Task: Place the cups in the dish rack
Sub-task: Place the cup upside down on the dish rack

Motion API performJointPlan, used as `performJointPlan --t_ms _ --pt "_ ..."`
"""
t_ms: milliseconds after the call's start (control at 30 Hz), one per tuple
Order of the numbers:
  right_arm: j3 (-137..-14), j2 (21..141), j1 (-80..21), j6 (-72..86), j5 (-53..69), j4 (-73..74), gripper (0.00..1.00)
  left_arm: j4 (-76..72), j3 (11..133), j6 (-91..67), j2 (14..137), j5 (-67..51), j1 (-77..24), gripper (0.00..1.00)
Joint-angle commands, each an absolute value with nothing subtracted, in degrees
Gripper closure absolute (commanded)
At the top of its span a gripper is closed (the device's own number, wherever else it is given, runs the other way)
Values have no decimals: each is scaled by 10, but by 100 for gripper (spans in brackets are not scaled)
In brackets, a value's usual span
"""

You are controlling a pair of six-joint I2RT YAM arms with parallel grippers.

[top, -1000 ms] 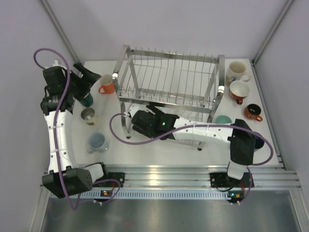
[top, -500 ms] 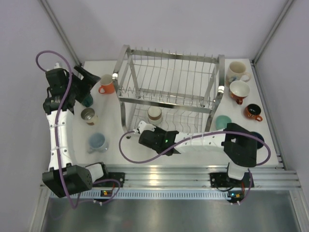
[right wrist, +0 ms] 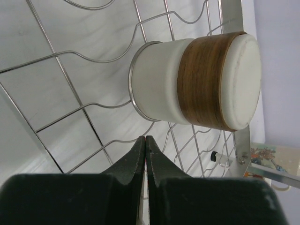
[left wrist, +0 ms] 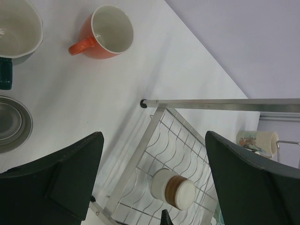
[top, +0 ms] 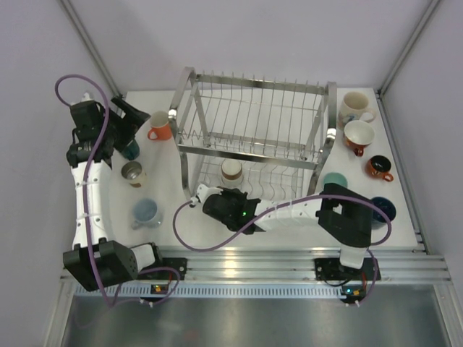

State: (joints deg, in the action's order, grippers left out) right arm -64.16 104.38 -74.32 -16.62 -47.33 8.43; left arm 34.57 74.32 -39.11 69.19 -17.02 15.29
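Observation:
The dish rack (top: 253, 123) stands mid-table. One cream cup with a brown band (top: 231, 170) sits upside down on its lower tier, also in the right wrist view (right wrist: 197, 86) and the left wrist view (left wrist: 173, 189). My right gripper (top: 221, 194) is shut and empty just in front of that cup, its tips (right wrist: 145, 138) over the rack's wire floor. At the far left my left gripper (top: 137, 116) hangs open and empty (left wrist: 153, 140) above the table. An orange cup (top: 160, 126) and a teal cup (top: 130, 150) stand beside it.
Left of the rack stand a grey cup (top: 133, 173) and a pale blue cup (top: 145, 211). Right of it are a printed cream cup (top: 354, 107), a white-and-orange cup (top: 359, 136), a small orange cup (top: 378, 168), a mint cup (top: 334, 179) and a navy cup (top: 381, 210).
My right gripper has let go of the cream cup on the lower tier, shut, and drawn back toward the near edge. The left arm has barely moved.

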Motion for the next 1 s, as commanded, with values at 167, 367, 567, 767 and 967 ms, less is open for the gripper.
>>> performJointPlan --t_ms 167,367,567,767,967 --pt "-672 1084 -707 -240 -499 -16 100 288 722 -399 699 -170 157 6" --pt "-694 1106 -675 -261 -478 -26 100 271 688 -396 685 -178 157 6" --pt "-710 1116 -649 -279 -459 -41 100 271 672 -399 688 -182 157 6" --pt "-735 1135 -631 -294 -443 -48 100 264 658 -402 686 -181 157 6" --pt "-741 1146 -622 -292 -428 -64 100 264 656 -401 681 -180 157 6"
